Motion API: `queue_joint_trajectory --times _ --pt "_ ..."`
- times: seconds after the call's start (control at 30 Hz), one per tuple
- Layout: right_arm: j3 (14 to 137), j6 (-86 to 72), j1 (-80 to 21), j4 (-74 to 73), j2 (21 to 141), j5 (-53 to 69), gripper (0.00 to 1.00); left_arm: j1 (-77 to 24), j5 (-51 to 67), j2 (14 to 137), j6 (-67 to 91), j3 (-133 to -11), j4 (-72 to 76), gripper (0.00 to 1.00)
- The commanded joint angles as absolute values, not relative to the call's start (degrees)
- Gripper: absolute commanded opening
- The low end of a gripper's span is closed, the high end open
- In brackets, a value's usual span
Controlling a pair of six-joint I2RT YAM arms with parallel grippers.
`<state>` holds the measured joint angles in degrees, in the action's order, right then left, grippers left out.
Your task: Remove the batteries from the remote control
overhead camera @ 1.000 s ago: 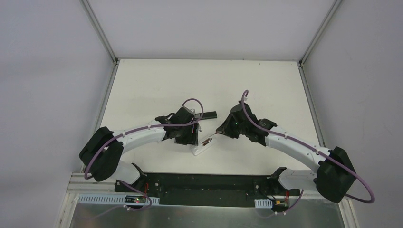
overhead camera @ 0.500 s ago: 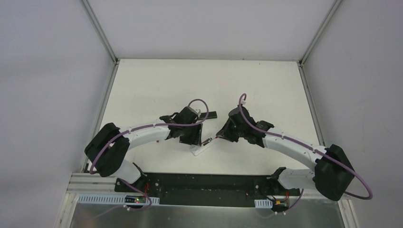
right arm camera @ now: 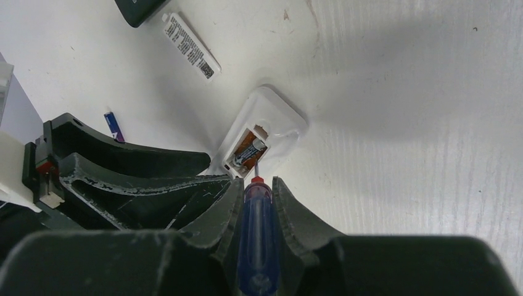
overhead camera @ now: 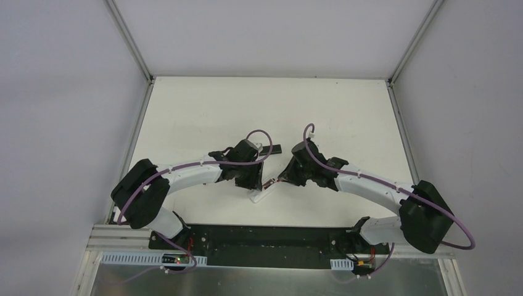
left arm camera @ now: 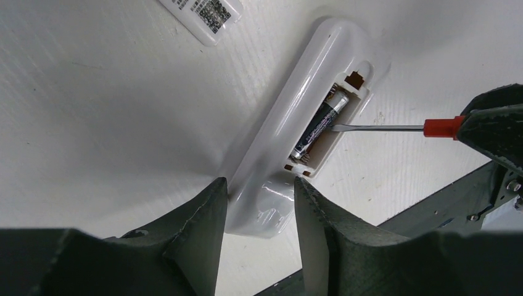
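Batteries: dark battery (left arm camera: 321, 120) seated in the open bay of white remote (left arm camera: 277, 166), blue battery (right arm camera: 114, 126) loose beside left gripper (left arm camera: 259, 185). Left fingers clamped across one end of remote; right gripper (right arm camera: 256, 185) pinching blue-handled screwdriver (right arm camera: 256, 246), tip on dark battery. Matte white table (overhead camera: 203, 111), remote near the middle of its front edge; grey walls (overhead camera: 61, 92) on three sides.

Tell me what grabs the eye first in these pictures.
The white remote lies face down with its battery bay open and one dark battery inside. The right gripper holds a screwdriver with its tip against that battery, while the left gripper clamps the remote's end. A loose blue battery lies close by.
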<state>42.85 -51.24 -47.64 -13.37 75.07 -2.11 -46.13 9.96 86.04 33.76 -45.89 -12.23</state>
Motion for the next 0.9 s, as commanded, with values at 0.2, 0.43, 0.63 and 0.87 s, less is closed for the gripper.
queue_joint_trajectory --times 0.2,0.43,0.63,0.87 --pt "42.9 -52.8 -50.0 -14.7 77.4 -7.2 0.0 -47.6 10.5 86.0 35.1 -44.4 -10.6 0.4" --pt "33.1 -59.2 -52.0 -2.6 75.1 -16.2 0.0 -48.0 9.7 86.5 36.6 -44.2 -10.3 0.38" --pt "29.0 -60.3 -52.0 6.6 75.4 -16.2 0.0 -48.5 9.6 87.2 36.5 -44.7 -10.3 0.37" --pt "31.6 -59.7 -52.3 9.5 78.5 -6.8 0.0 -48.5 9.3 87.4 36.7 -45.1 -10.3 0.36"
